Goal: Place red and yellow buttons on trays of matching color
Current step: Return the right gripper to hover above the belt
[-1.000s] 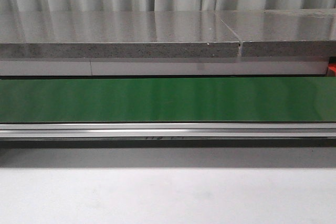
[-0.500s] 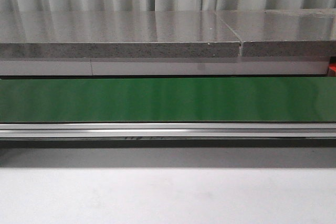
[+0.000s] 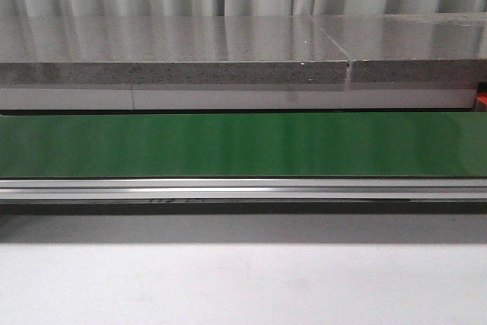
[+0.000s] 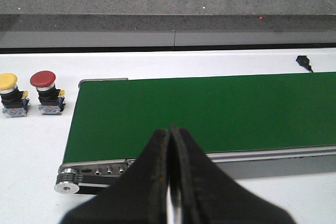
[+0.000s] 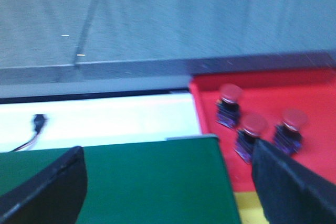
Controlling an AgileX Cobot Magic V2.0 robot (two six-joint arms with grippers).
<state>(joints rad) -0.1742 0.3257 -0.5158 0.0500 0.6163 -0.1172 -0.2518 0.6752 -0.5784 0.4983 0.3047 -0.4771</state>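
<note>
1. No change is seen across the front view over the last second: the green conveyor belt (image 3: 243,144) is bare throughout, the grey stone ledge (image 3: 175,55) behind it is unchanged, and no arm enters the frame.
2. Left gripper (image 4: 170,135): fingers pressed together, nothing held between them. It is aimed over the near edge of the belt.
3. Right gripper (image 5: 168,179): fingers spread wide apart, nothing between them. The right wrist view is blurred, which suggests that arm is in motion, though direction cannot be told.
4. Yellow button (image 4: 9,95) and red button (image 4: 45,93) are seen in the left wrist view, standing upright side by side on the white table (image 4: 31,150), just beside the end of the belt, off the belt itself. They are close together but do not touch.
5. Red tray (image 5: 283,108) is seen in the right wrist view, past the other end of the belt. Three red buttons (image 5: 252,129) are standing on it, upright, near each other.
6. A yellow strip (image 5: 247,207) is visible below the red tray, judged to be the yellow tray's edge; its contents are hidden.
7. Judgement: red sorting is partly done; two buttons are left waiting at the left end. With no change in the front view, the next pickup is judged not yet begun; the left gripper must be opened first.
</note>
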